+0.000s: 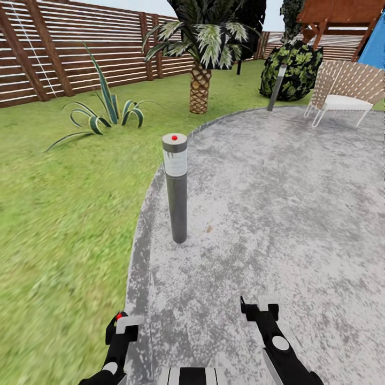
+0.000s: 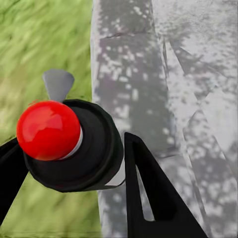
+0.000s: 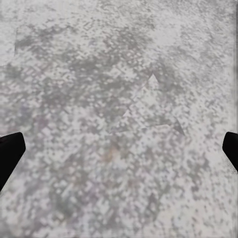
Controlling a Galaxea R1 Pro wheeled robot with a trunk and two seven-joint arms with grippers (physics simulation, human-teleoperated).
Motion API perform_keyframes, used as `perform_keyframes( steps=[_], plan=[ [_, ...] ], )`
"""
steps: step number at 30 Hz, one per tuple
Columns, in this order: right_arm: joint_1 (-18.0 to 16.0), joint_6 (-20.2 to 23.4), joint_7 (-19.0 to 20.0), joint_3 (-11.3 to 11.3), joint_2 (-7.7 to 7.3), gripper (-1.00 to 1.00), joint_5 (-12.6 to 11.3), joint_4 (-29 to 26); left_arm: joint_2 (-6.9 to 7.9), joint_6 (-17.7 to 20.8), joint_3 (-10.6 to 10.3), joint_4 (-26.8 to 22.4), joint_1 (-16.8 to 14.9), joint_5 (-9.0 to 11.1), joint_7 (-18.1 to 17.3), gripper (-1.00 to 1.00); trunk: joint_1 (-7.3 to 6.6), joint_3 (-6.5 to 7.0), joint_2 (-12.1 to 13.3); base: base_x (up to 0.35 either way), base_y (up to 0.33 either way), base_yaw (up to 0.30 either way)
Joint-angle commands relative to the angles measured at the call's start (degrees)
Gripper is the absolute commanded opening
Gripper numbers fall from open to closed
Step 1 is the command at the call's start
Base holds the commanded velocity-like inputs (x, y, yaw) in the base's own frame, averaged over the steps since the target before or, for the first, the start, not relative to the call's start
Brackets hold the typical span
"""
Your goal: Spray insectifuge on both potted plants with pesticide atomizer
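Left end effector (image 2: pixel 69 163): fingers cut by frame edge, object between them mostly hidden — red ball, black round body, grey tip; possibly atomizer, identity unclear.
Right end effector (image 3: pixel 119 153): finger tips barely inside side edges.
Lawn (image 1: pixel 59 214) blurred.
Chair (image 1: pixel 342 91), blue object (image 1: pixel 375 51) cut at right edge.
Wooden structure (image 1: pixel 337 18) cropped at top.
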Motion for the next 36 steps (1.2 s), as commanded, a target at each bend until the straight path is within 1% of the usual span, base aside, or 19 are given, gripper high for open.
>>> perform_keyframes(
  steps=[1, 4, 9, 14, 16, 19, 21, 23, 24, 26, 27, 29, 30, 36],
  plan=[
    [0.0, -0.2, -0.5, 0.3, -0.04, 1.00, 0.1, 0.0, 0.05, -0.1, -0.4, -0.4, 1.9, -0.6, 0.7, -1.00, -0.04, 0.26, 0.0, 0.000, 0.000, -0.058],
    [0.1, -0.7, -0.6, 0.3, -0.04, 1.00, 0.0, 0.0, 0.26, -0.1, -0.4, -0.7, 3.1, -0.6, 0.7, -1.00, -0.11, 1.15, 0.0, 0.000, 0.000, -0.093],
    [0.4, -3.4, -1.0, 0.3, 0.02, 1.00, 0.0, 0.1, 0.72, -0.2, 0.0, -0.9, 5.4, -0.4, 0.8, -1.00, -0.24, 2.68, 0.1, 0.000, 0.000, -0.118],
    [1.9, -4.0, -1.6, 0.2, -0.14, 1.00, 0.0, 0.2, 1.05, -0.3, 0.2, -0.8, 6.4, -0.2, 1.0, -1.00, -0.37, 4.22, 0.2, 0.000, 0.000, -0.132],
    [2.9, -4.8, -1.7, 0.1, -0.25, 1.00, -0.1, 1.3, 1.53, -0.3, 0.3, -0.9, 7.5, 0.0, 1.1, -1.00, -0.42, 4.83, 0.2, 0.000, 0.000, -0.138],
    [3.4, -9.0, -1.7, 0.1, -0.29, 1.00, -0.1, 5.2, 2.14, -0.3, 0.3, -1.4, 8.2, 0.0, 1.2, -1.00, -0.50, 5.75, 0.2, 0.000, 0.000, -0.141],
    [3.6, -13.9, -1.8, 0.1, -0.31, 1.00, -0.1, 9.5, 2.34, -0.3, 0.4, -1.6, 9.0, 0.1, 1.2, -1.00, -0.55, 6.37, 0.3, 0.000, 0.000, -0.150],
    [3.6, -18.7, -1.8, 0.1, -0.31, 1.00, -0.1, 13.9, 2.55, -0.4, 0.4, -2.0, 10.4, 0.1, 1.2, -1.00, -0.60, 6.98, 0.3, 0.000, 0.000, -0.157],
    [3.7, -23.9, -1.7, 0.1, -0.36, 1.00, -0.1, 20.5, 3.67, -1.5, 0.4, -2.5, 12.1, 0.2, 1.2, -1.00, -0.63, 7.29, 0.3, 0.000, 0.000, -0.160],
    [3.7, -27.9, -1.7, 0.1, -0.39, 1.00, 0.0, 25.8, 4.27, -3.8, 0.4, -2.3, 12.7, 0.5, 1.3, -1.00, -0.68, 7.91, 0.3, 0.000, 0.000, -0.161],
    [3.7, -33.7, -1.7, 0.1, -0.40, 1.00, 0.0, 33.2, 4.58, -6.3, 0.4, -2.1, 13.8, 1.7, 1.3, -1.00, -0.71, 8.21, 0.3, 0.000, 0.000, -0.161],
    [3.7, -36.0, -1.7, 0.1, -0.40, 1.00, 0.0, 36.0, 4.67, -6.8, 0.4, -2.1, 14.7, 2.3, 1.2, -1.00, -0.76, 8.83, 0.4, 0.000, 0.000, -0.161],
    [3.7, -37.2, -1.7, 0.3, -0.28, 1.00, 0.0, 37.7, 4.95, -7.1, 0.4, -2.1, 15.3, 2.6, 1.2, -1.00, -0.78, 9.14, 0.4, 0.000, 0.000, -0.162],
    [3.7, -37.5, -1.5, 0.4, 0.00, 1.00, 0.1, 38.9, 5.10, -7.2, 0.4, -2.0, 15.7, 2.8, 1.3, -1.00, -0.94, 10.98, 0.5, 0.000, 0.000, -0.162]
  ],
)
